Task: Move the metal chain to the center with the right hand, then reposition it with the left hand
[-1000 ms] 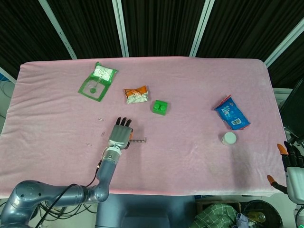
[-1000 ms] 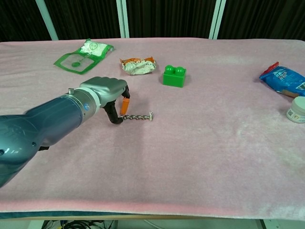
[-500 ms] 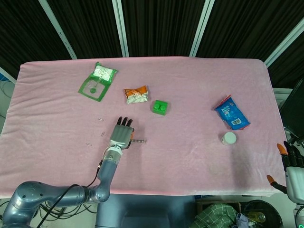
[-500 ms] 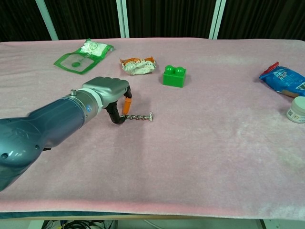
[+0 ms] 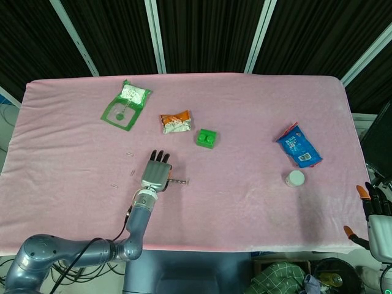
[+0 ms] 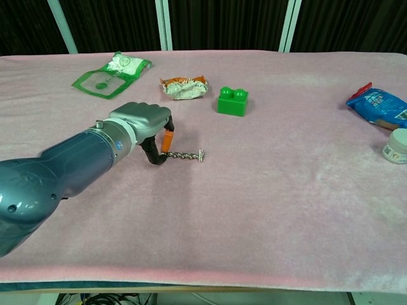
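Since the earlier frames little has changed: the left hand (image 6: 145, 122) still pinches the near end of the metal chain (image 6: 184, 155), which trails rightward from its fingertips across the pink cloth (image 6: 267, 190). The right hand (image 5: 378, 215) stays off the table's far right edge, fingers apart, holding nothing. No writing on the packets is legible.

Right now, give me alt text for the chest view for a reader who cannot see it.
The left hand pinches one end of a short metal chain lying on a pink table. Behind it sit a green block, an orange snack wrapper and a green packet; a blue bag and white jar lie far right.
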